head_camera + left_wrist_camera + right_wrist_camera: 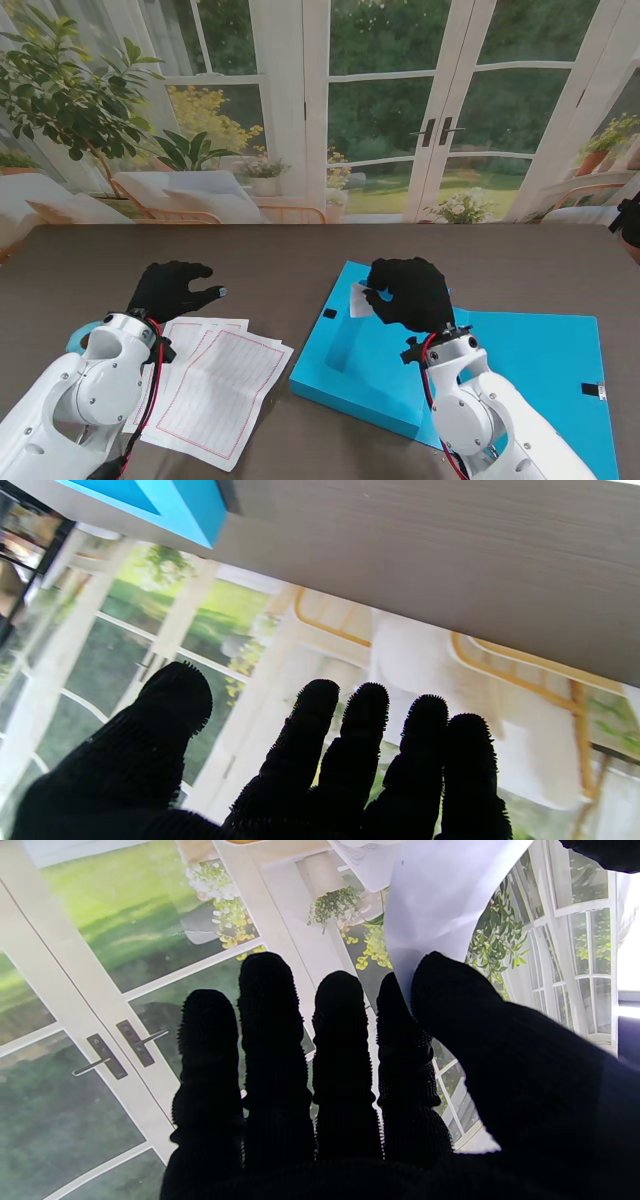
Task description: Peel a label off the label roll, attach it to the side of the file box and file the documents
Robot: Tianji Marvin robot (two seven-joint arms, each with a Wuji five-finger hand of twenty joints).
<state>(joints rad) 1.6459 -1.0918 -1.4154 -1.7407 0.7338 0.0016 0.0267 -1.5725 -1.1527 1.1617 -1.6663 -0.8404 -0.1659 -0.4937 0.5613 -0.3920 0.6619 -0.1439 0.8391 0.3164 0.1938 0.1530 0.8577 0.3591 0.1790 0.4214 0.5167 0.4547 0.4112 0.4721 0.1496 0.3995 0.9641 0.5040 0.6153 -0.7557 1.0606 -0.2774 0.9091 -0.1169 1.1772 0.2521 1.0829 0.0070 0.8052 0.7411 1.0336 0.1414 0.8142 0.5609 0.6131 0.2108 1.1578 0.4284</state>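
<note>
I am holding the label (361, 299) over the blue file box (520, 345), ready to stick it.

My right hand (408, 292) is pinching the white label between thumb and finger, just over the box's left part. The label looks peeled already, I think, but it is not stuck on the side yet. The documents (215, 385) are lying loose on the table (270, 250) beside the box, waiting to be filed. My left hand (172, 289) is hovering by them with fingers apart, holding nothing. I am not finding any words I can read.
</note>
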